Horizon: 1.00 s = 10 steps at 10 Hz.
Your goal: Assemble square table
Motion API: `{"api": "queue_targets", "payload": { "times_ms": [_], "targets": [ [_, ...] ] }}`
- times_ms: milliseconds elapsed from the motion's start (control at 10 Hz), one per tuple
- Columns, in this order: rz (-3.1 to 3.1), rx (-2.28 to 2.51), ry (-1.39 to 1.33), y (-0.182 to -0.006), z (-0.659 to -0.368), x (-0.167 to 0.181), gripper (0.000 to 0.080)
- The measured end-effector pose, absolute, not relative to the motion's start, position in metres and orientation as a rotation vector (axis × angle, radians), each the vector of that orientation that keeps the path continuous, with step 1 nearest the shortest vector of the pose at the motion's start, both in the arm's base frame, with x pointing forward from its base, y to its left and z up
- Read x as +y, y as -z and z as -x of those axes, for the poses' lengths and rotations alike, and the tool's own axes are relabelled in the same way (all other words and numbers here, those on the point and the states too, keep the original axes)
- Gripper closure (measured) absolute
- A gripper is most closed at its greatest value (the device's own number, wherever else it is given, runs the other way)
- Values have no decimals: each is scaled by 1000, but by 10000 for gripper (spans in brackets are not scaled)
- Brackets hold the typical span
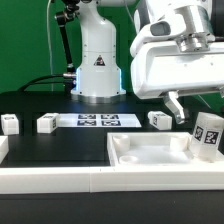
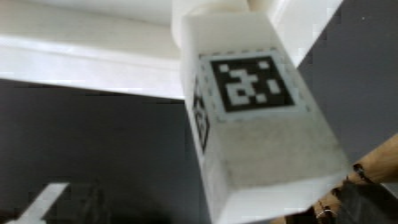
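Tabletop [image 1: 150, 152], at 4 o'clock on the counter [image 1: 50, 150], holds one standing leg [image 1: 208, 136] at its 3 o'clock edge, partly cropped; open claw [image 1: 190, 110] hangs just above, one finger hidden.

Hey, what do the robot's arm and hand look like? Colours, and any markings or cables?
The arm is glossy white with rounded segments, widening to a round base that carries a small black triangular mark and a pale blue glow at its foot. A black cable runs down beside it. The hand is a blocky white housing with pale fingers.
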<state>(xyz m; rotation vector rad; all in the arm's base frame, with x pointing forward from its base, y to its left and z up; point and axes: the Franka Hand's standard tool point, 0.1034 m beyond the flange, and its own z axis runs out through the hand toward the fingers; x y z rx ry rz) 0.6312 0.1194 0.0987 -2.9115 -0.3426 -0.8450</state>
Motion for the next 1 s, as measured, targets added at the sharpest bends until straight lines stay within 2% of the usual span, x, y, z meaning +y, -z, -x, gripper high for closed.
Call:
{"api": "queue_targets", "payload": {
  "times_ms": [200, 300, 1000],
  "targets": [
    [2911, -343, 845, -101, -632, 120, 151],
    [2928, -352, 703, -95, -626, 126, 151],
    [2948, -353, 43, -98, -618, 137, 151]
  ]
}}
